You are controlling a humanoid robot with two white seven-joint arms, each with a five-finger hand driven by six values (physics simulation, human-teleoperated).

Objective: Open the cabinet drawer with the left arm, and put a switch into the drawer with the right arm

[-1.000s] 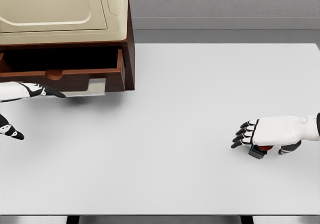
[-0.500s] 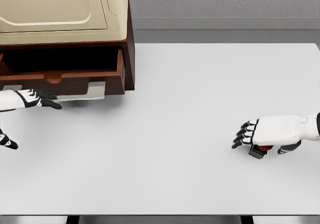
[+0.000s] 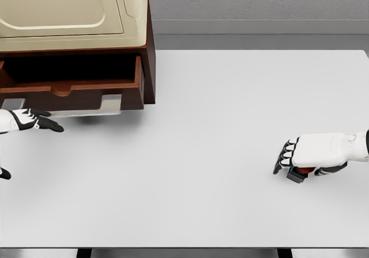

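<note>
We note the right hand (image 3: 314, 151) near the table's right edge, palm down over the switch (image 3: 300, 173). Its fingers (image 3: 286, 156), splayed half a second ago, now curl downward over the switch, thumb tucked under on the near side; they close around it, though we cannot tell whether the grip is firm. The switch, a small dark block with a red part showing, sits on the table (image 3: 219, 131) under the palm, in the same spot as before.

The left hand (image 3: 26, 121) shows at the table's left edge, fingers loosely extended and holding nothing. It has drawn back leftward and slightly nearer us since the earlier frames, clear of the drawer front.

The drawer (image 3: 72, 85) of the cabinet (image 3: 75, 16) at the far left corner stands pulled out, unchanged, its dark inside visible.
</note>
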